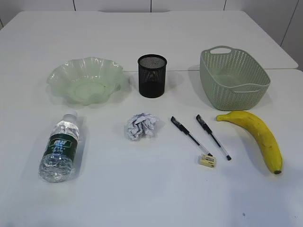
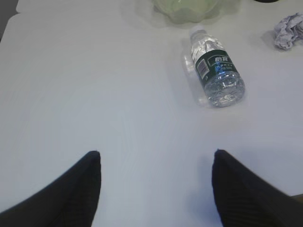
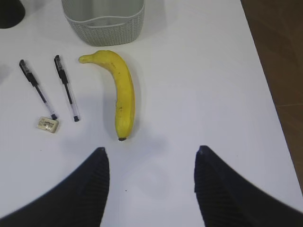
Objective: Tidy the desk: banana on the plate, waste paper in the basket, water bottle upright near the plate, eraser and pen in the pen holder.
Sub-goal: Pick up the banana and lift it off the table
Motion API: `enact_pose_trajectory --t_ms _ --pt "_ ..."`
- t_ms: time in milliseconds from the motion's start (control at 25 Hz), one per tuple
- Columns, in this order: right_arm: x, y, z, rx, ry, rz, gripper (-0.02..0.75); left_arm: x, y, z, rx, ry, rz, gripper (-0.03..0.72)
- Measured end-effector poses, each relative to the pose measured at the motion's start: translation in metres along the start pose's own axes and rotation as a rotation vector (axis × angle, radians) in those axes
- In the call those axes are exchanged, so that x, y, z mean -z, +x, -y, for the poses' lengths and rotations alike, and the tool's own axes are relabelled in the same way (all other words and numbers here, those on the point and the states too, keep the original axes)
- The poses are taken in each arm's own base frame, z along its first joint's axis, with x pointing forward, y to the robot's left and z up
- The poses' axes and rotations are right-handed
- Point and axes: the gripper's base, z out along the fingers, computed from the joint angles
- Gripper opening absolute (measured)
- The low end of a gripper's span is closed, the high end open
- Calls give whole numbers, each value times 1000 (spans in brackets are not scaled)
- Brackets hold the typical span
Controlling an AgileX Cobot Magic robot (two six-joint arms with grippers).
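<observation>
White table [image 1: 151,198], pale panelled wall [image 1: 189,4] behind, brown floor [image 3: 279,56]

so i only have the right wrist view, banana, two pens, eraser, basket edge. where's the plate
Observer: The plate sits at the far left of the table, across from the basket.
Operator: and the bottle
Observer: The water bottle lies on its side in front of the plate, cap toward it.
Operator: waste paper?
Observer: The crumpled paper lies mid-table, in front of the pen holder.
Operator: left fingers holding anything
Observer: No, the left fingers are open over bare table.
</observation>
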Motion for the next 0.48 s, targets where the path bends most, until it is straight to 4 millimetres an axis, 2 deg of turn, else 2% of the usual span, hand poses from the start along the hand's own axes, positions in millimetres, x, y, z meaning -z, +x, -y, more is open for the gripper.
enact_pose_trajectory --t_ms 200,360,480 --pt "-29 -29 -1 36 -2 -86 428 -7 -6 -3 -7 -13 -61 521" --pt "-52 -38 -2 44 -3 -168 428 -5 -19 -6 -19 -36 -67 520" --pt "-64 -39 -3 48 -4 -211 428 0 -38 -9 -31 -60 -27 518"
